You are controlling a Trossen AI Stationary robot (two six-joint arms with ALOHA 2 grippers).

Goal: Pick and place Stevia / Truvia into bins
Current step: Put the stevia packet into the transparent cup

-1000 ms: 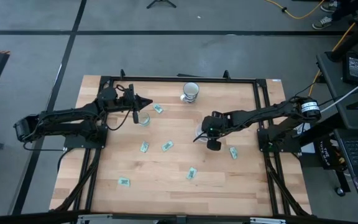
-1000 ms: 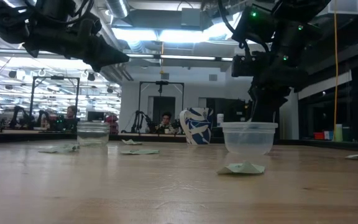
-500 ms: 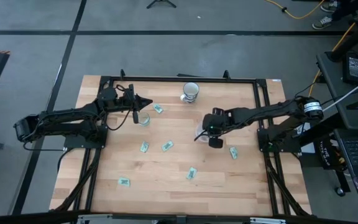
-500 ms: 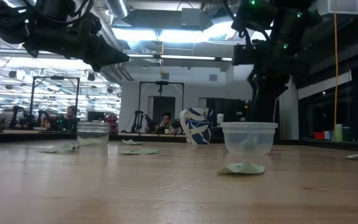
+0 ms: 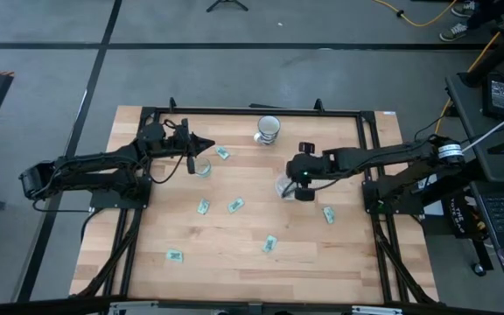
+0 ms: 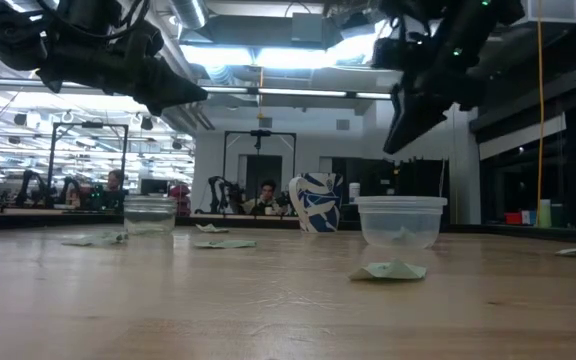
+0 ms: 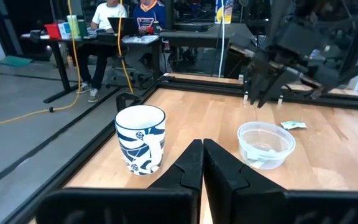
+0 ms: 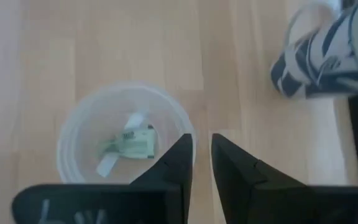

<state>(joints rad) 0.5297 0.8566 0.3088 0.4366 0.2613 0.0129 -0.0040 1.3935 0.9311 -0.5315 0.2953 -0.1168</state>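
Note:
Several light green Stevia packets lie on the wooden table (image 5: pixel 147 262), among them one at the front left (image 5: pixel 175 255) and one at the right (image 5: pixel 328 213). One packet (image 8: pixel 129 143) lies inside the wider clear bin (image 5: pixel 281 187). My right gripper (image 8: pixel 202 146) hangs over that bin's edge, open a little, with nothing between its fingers. The low view shows it raised and tilted (image 6: pixel 398 135) above the bin (image 6: pixel 400 220). My left gripper (image 5: pixel 210 144) is shut, holding nothing I can see, and hovers over the smaller clear bin (image 5: pixel 203 168).
A blue-and-white patterned mug (image 5: pixel 269 129) stands at the back middle of the table. A black frame (image 5: pixel 252 110) runs along the table's sides. A packet (image 6: pixel 393 270) lies just in front of the wide bin. People sit at desks beyond the table.
My right gripper has lifted from just over the wide bin and tilted upward, shifting slightly toward the back right. The left arm has not moved.

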